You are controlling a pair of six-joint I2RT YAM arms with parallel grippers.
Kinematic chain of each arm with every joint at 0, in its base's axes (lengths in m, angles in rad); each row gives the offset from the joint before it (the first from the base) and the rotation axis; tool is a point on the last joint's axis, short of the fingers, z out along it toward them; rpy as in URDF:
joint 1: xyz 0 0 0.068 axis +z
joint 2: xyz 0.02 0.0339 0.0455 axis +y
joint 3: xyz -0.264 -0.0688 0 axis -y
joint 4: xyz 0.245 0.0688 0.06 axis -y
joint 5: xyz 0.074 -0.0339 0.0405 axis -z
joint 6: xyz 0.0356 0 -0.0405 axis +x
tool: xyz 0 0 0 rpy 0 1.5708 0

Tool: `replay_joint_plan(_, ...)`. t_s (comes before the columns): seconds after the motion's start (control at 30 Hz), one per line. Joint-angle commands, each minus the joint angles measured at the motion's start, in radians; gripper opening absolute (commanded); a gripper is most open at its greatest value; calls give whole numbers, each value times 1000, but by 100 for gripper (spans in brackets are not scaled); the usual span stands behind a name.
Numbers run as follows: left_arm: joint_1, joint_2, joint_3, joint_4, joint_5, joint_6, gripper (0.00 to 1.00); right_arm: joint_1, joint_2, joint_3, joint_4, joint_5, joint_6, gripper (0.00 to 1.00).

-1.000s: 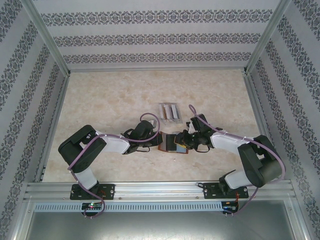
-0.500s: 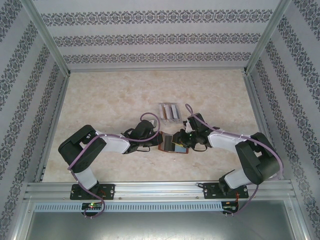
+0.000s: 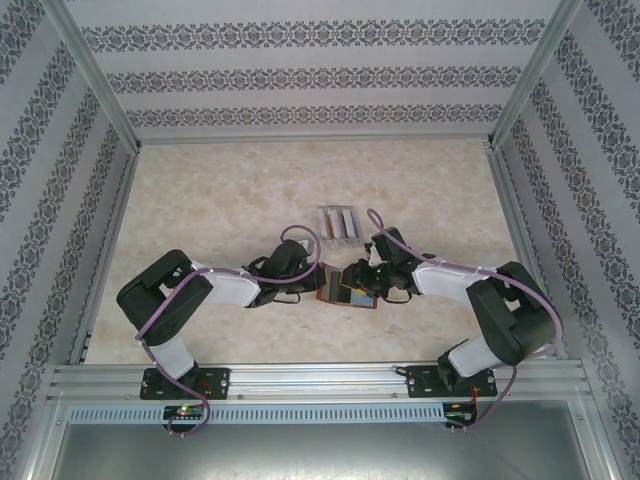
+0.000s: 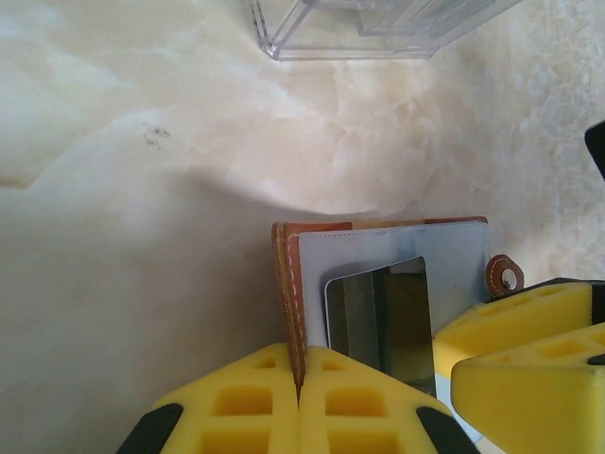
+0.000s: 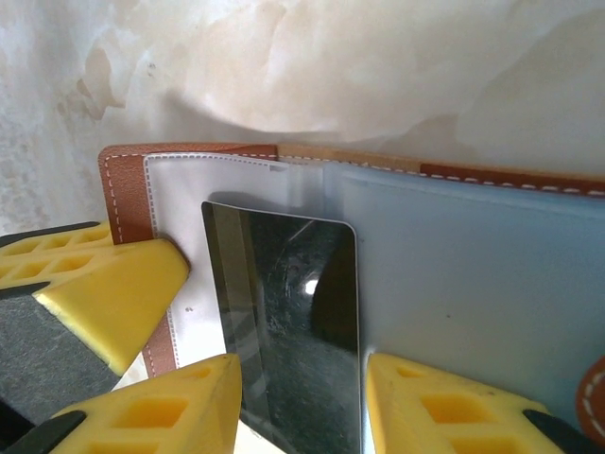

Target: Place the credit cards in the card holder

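Right wrist: my right gripper [image 5: 302,378] stands parted astride a glossy dark credit card [image 5: 284,303], half inside the leather card holder [image 5: 123,180]; left gripper [image 4: 300,378] pinches its stitched edge.

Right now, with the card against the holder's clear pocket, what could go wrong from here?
1. The card lies between the fingers of the right gripper; whether its leading edge is inside the clear pocket is unclear, so releasing may leave it loose on top.
2. The left gripper pinches only the leather edge of the card holder; a hard push could twist it free.
3. The grippers crowd together and could bump.
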Motion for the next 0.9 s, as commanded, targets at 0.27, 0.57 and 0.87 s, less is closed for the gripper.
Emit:
replay_joint_plan(0.27, 8, 27, 14, -50, 9, -6, 0, 43, -1, 0, 74, -3, 37, 34)
replay_joint_plan(0.57, 8, 35, 17, -48, 18, -13, 0, 16, -57, -40, 84, -19, 24, 4)
replay_joint_plan(0.87, 13, 25, 22, -79, -4, 4, 0, -72, -162, -105, 35, -82, -21, 0)
